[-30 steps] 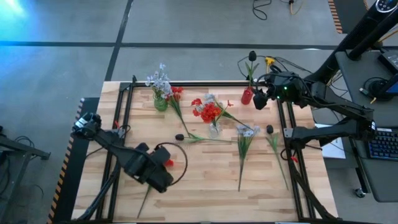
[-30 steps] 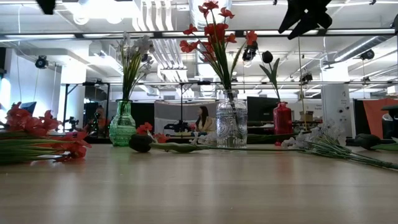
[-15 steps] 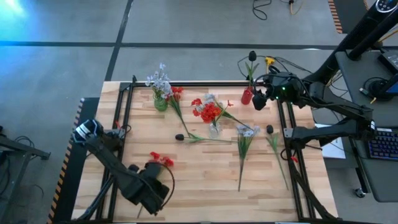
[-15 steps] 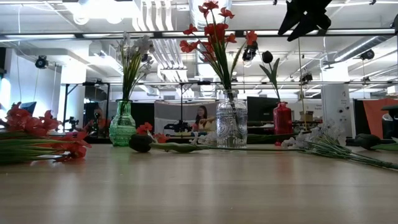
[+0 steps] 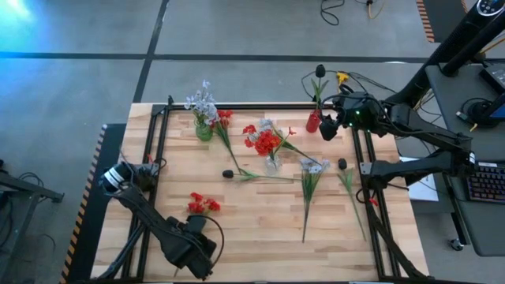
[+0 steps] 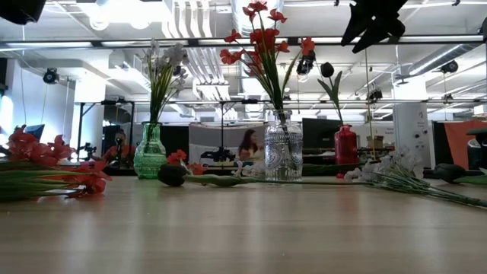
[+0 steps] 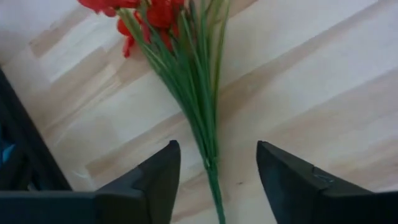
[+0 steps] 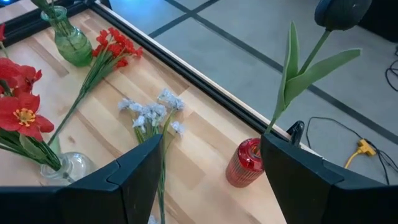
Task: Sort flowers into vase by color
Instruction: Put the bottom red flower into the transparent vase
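A red flower [image 5: 203,205] lies flat on the table at the near left, its green stem [image 7: 208,146] running toward the near edge. My left gripper [image 7: 217,149] hangs open over that stem near its lower end, pointing down, one finger on each side and clear of it. In the high view the left gripper [image 5: 195,249] hides that stem's middle. My right gripper [image 8: 212,142] waits open, high at the far right beside the red vase [image 5: 313,121], which holds a dark flower [image 5: 319,72]. A green vase [image 5: 203,128] holds pale flowers. A clear vase [image 5: 272,163] holds red ones.
Loose on the table lie a red spray [image 5: 224,126] by the green vase, a dark bud [image 5: 228,173] with its stem running right, a pale spray [image 5: 312,166] and another dark bud [image 5: 342,164]. Black rails [image 5: 154,158] run along the table's sides.
My left gripper has gone toward the table's near edge along the red flower's stem, sinking and turning about its own line. The red blossoms, half covered by it a second ago, now show whole; the flower has stayed on the table.
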Action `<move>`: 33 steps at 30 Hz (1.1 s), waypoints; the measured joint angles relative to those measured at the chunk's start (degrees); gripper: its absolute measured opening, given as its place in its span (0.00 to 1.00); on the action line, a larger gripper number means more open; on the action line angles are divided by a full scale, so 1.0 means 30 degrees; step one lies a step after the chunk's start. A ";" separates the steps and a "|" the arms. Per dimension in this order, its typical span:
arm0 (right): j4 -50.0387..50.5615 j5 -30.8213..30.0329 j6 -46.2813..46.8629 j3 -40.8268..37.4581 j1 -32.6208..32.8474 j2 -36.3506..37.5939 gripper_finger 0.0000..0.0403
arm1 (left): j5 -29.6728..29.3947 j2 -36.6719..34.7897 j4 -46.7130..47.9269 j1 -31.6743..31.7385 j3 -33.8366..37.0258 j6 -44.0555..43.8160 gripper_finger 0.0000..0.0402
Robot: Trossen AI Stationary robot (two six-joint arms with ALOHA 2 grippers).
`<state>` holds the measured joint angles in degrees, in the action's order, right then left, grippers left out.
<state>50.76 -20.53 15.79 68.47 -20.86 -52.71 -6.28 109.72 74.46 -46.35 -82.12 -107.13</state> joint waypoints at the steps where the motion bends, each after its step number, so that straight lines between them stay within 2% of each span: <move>1: 0.0000 0.0000 0.0000 0.0000 0.0000 0.0000 0.65 | -0.0001 0.0063 0.0048 0.0000 0.0073 0.0000 0.52; 4: 0.0000 0.0000 0.0000 0.0000 0.0000 0.0000 0.64 | 0.0276 0.0192 -0.0252 0.0000 0.0660 0.0019 0.57; 7: 0.0000 0.0002 -0.0066 0.0000 0.0000 0.0000 0.65 | 0.0517 0.0104 -0.1546 -0.0036 0.1800 -0.0001 0.59; 16: 0.0007 0.0007 -0.0273 -0.0002 0.0000 0.0000 0.65 | 0.0838 -0.0034 -0.4042 -0.0036 0.4207 -0.0208 0.49; 22: 0.0007 0.0007 -0.0342 -0.0001 0.0000 0.0000 0.64 | 0.0789 -0.0107 -0.5264 -0.0036 0.4760 -0.0343 0.34; 29: 0.0006 -0.0002 -0.0619 -0.0007 0.0000 0.0000 0.63 | 0.0771 -0.0085 -0.5233 -0.0036 0.4566 -0.0137 0.05; 33: 0.0007 0.0000 -0.0627 -0.0004 0.0000 0.0000 0.64 | 0.0412 -0.0085 -0.5216 -0.0157 0.4488 0.0027 0.03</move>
<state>50.78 -20.53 13.91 68.46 -20.86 -52.71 -5.05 109.47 58.81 -46.82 -68.66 -107.05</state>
